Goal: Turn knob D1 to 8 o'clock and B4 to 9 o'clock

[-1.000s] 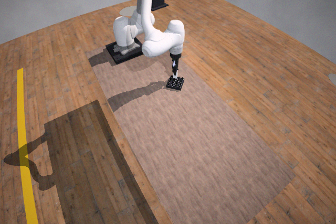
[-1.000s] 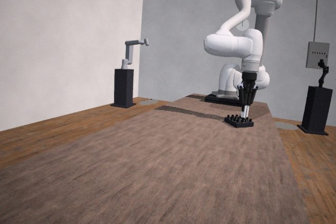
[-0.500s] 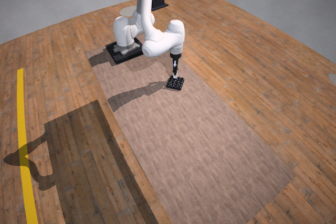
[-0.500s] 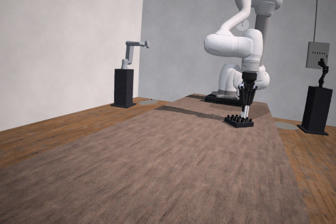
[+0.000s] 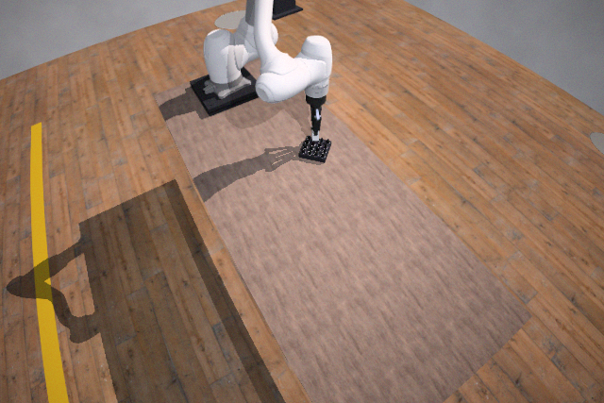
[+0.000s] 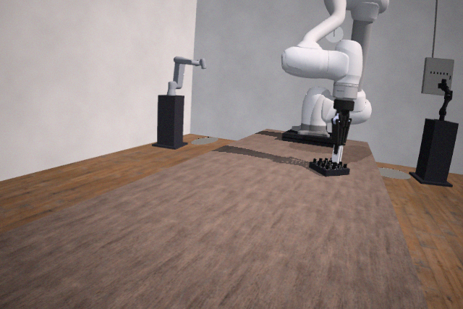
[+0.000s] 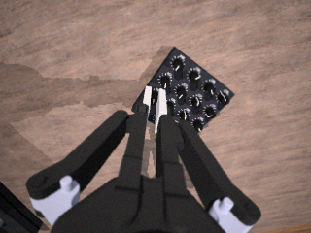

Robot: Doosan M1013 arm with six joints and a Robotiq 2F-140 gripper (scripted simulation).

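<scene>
The black knob box (image 5: pixel 311 159) (image 6: pixel 337 173) (image 7: pixel 176 50) stands flat on the brown table (image 5: pixel 370 261) (image 6: pixel 224 231) (image 7: pixel 272 160). Its upright black knobs have white lines and rings of marks. My gripper (image 5: pixel 315 138) (image 6: pixel 337 158) (image 7: pixel 154 96) points down over the box, its pale fingertips nearly together. In the wrist view they stand on both sides of a dark knob (image 7: pixel 154 98), third down the box's left edge, and are shut on it. The box sits turned in that view. Fingers hide the knobs nearest its lower left corner. Printed names and the socket cannot be made out.
Neighbouring knobs stand close beside the fingertips, one above (image 7: pixel 165 81) and one to the right (image 7: pixel 170 106) in the wrist view. The arm's black base plate (image 5: pixel 214 105) (image 6: pixel 291 136) is behind the box. Dark pedestals (image 6: pixel 170 122) (image 6: pixel 435 152) stand beyond the table.
</scene>
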